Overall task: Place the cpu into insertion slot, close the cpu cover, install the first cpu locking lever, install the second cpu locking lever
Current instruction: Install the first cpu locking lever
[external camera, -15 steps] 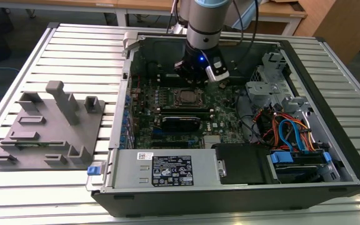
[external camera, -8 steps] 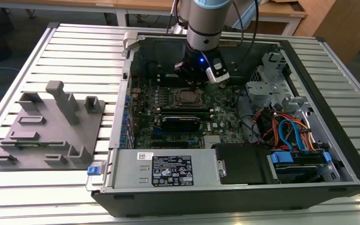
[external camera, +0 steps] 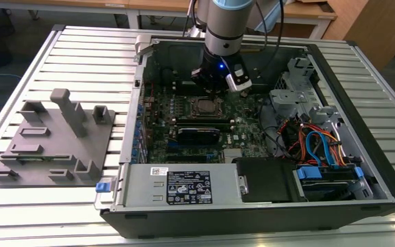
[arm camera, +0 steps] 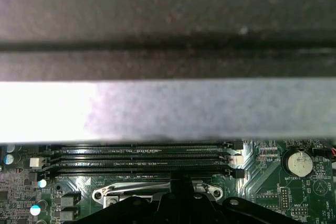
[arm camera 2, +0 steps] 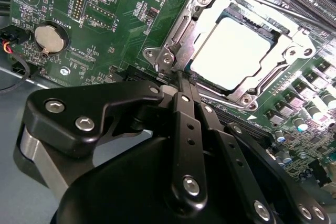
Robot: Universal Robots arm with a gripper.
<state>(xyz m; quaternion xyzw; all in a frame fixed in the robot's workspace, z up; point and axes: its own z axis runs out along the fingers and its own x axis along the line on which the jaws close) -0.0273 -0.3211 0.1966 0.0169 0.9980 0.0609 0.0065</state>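
Holding its fingers together, the end effector sits at the cpu cover, memory slots just beyond.

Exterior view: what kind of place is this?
Likely a robotics lab or workshop bench: an open computer case sits on a slatted metal table, a grey fixture block beside it, wooden desks behind.

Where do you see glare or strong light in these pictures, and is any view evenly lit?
In the second wrist view, glare washes the cpu top almost white, and the cover glints. In the first wrist view, a pale band crosses the picture, brightest at one end, and the coin cell shines. The exterior view is evenly lit; a blue lamp glows on the arm.
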